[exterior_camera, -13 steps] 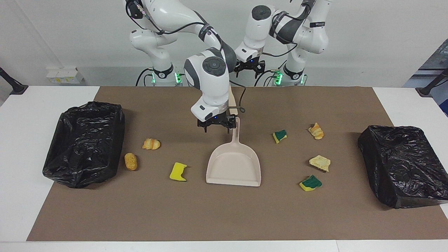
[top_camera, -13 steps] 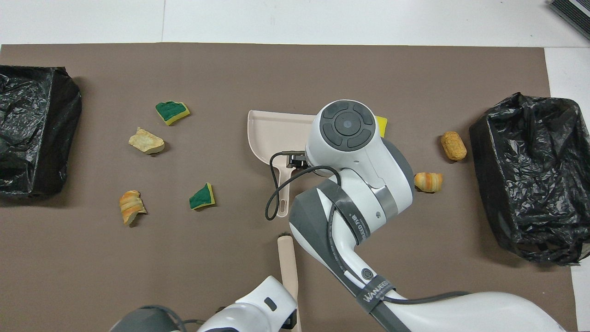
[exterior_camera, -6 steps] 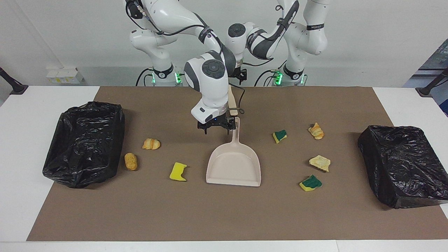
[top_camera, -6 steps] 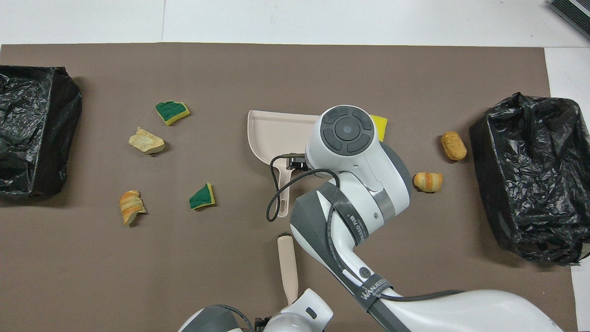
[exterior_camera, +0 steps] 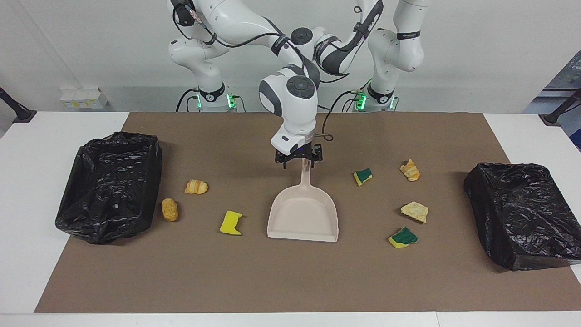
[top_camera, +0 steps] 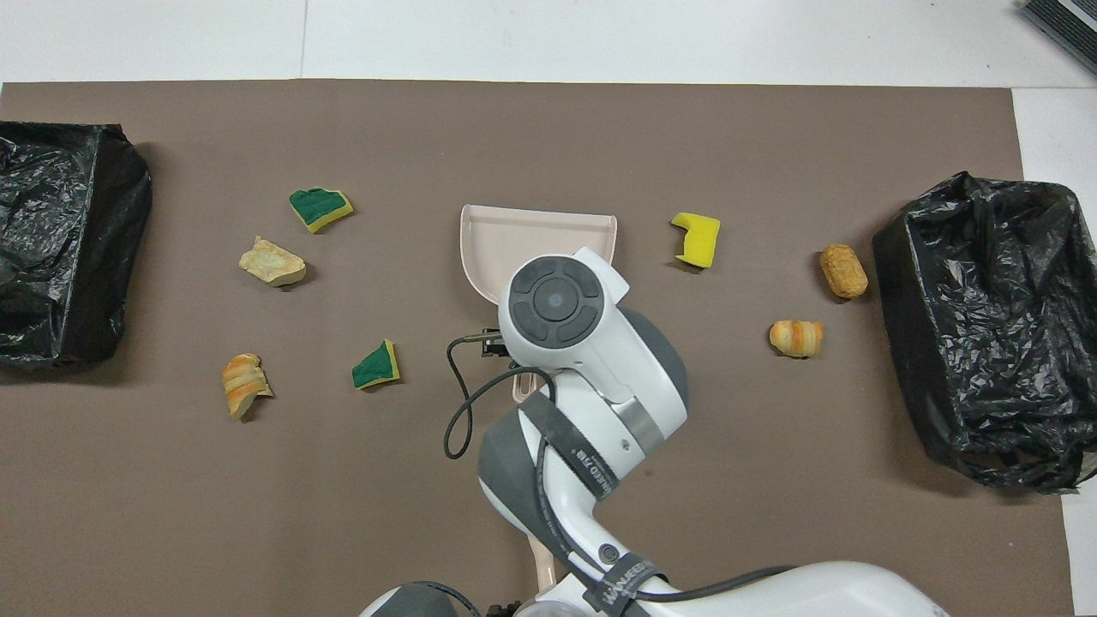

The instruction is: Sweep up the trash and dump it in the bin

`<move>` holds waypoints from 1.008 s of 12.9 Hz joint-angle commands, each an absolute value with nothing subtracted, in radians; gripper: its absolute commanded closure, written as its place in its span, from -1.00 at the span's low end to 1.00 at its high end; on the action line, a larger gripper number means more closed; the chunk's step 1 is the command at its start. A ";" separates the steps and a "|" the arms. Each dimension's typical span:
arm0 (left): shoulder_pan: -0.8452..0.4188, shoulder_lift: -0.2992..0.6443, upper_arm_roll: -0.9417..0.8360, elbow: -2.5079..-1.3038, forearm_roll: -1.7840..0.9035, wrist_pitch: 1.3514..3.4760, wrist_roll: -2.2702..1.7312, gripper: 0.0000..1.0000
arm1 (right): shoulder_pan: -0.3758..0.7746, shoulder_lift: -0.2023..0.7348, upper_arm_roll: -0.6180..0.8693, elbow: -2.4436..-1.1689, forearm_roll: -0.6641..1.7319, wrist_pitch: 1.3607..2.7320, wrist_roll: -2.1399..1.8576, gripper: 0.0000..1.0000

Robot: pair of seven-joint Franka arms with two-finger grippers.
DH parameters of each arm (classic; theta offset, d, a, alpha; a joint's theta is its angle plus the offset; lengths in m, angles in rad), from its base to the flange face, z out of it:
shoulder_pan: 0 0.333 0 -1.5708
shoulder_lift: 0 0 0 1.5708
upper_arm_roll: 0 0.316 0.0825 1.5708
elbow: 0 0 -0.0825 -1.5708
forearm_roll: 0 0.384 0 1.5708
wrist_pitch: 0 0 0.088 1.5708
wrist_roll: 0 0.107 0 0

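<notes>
Right end effector: The right end effector hangs low over the tip of the dustpan handle. Its fingers are spread and nothing is in them.
Left end effector: The left end effector only just shows at the robots' edge of the overhead view, by the brush. I cannot tell whether it is released or clenched, or whether it has the brush.
Trash: All seven scraps lie loose on the mat, none in the pan. Three are toward the right arm's end: a yellow sponge, a roll and a croissant. Four are toward the left arm's end: two green sponges, a crust and a second croissant.
Bins: One black-bagged bin sits at each end of the worktop, well apart from the pan.
Risk, grasp: The handle is thin and lies flat. If the fingers close off-centre, I'd expect them to pinch one edge and spin the pan, or scrape the mat.
Risk, arms: Both arms crowd the middle strip near the robots. Brush and pan arm could knock each other when sweeping begins.
Risk, scraps: The sponges look light and the roll looks round. A hard stroke could flick or roll them past the pan lip.
Risk, dumping: The bag rims sag, so a tilted pan may spill short of the opening.
</notes>
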State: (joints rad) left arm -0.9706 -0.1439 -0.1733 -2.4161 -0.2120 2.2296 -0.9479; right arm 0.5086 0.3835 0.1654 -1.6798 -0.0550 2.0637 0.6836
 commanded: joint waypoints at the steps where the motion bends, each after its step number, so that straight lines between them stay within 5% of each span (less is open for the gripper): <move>1: -0.992 -0.132 -0.158 -2.418 -0.224 2.241 -0.963 -0.72 | 0.523 0.413 0.166 -1.687 -0.058 2.103 0.735 -1.00; 4: -0.994 -0.114 -0.158 -2.419 -0.224 2.243 -0.963 -0.40 | 0.523 0.411 0.166 -1.713 -0.060 2.102 0.719 -1.00; 5: -0.994 -0.110 -0.158 -2.418 -0.224 2.237 -0.956 0.00 | 0.523 0.407 0.166 -1.724 -0.060 2.100 0.718 -0.79; 8: -0.991 -0.109 -0.156 -2.416 -0.222 2.218 -0.948 1.00 | 0.523 0.405 0.166 -1.729 -0.060 2.095 0.690 0.56; 9: -0.982 -0.109 -0.155 -2.415 -0.221 2.203 -0.945 1.00 | 0.522 0.406 0.166 -1.721 -0.060 2.092 0.690 0.95; 13: -0.879 -0.155 -0.149 -2.362 -0.190 2.010 -0.891 1.00 | 0.500 0.403 0.164 -1.684 -0.067 2.088 0.687 1.00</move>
State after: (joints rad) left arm -0.9374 -0.1188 -0.1508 -2.3906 -0.2075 2.1083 -0.9319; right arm 0.5239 0.4182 0.1585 -1.6946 -0.0587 2.0835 0.7110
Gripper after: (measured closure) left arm 0.736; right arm 0.678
